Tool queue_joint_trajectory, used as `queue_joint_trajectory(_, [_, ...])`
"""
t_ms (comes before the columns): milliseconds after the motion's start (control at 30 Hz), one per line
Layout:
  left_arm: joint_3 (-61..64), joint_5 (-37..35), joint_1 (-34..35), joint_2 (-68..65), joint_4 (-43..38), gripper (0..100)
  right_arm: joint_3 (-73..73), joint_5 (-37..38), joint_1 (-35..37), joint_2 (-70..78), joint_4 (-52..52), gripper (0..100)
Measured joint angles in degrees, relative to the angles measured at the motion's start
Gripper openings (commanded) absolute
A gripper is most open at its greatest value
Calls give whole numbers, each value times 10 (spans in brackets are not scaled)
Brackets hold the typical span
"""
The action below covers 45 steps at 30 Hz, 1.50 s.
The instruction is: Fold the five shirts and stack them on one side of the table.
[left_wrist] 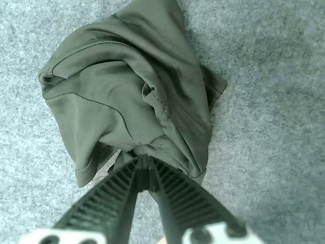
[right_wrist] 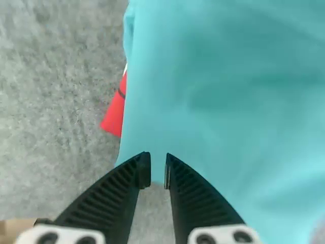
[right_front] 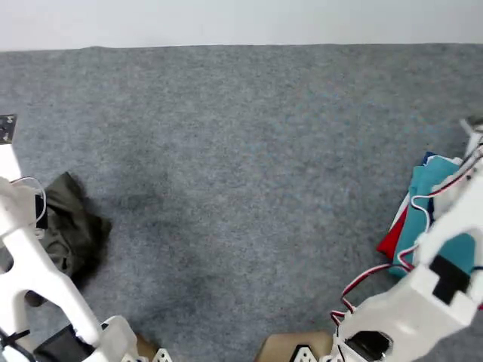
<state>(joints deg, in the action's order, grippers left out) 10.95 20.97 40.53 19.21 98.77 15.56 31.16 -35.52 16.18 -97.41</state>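
mat [right_front: 249, 151] middle open | olive shirt [right_front: 75, 226] left | stack [right_front: 426, 204], apparently shirts, right

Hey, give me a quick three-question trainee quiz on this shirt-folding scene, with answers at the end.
1. True or false: the left gripper is shut on the crumpled olive shirt.
2. What colour of cloth peeks out beside the turquoise shirt near the right gripper? A yellow, B red, C purple.
3. Fill in: the olive shirt lies on the ___ arm's side of the table.
Key: 1 false; 2 B, the red fabric; 3 left.
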Motion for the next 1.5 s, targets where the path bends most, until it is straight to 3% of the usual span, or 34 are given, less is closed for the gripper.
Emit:
queue_joint_trajectory(300, [0, 0, 0, 0, 0, 6, -3, -13, 52, 96, 179, 10])
queue_joint_trajectory(667, [2, 0, 0, 0, 0, 6, 75, -25, 54, 62, 119, 11])
queue_joint_trajectory(1000, [2, 0, 0, 0, 0, 6, 76, -25, 54, 178, 281, 10])
queue_joint_trajectory(1367, [2, 0, 0, 0, 3, 6, 164, -27, 54, 102, 66, 11])
queue_joint_trajectory(1500, [2, 0, 0, 0, 3, 6, 164, 5, 27, 86, -17, 12])
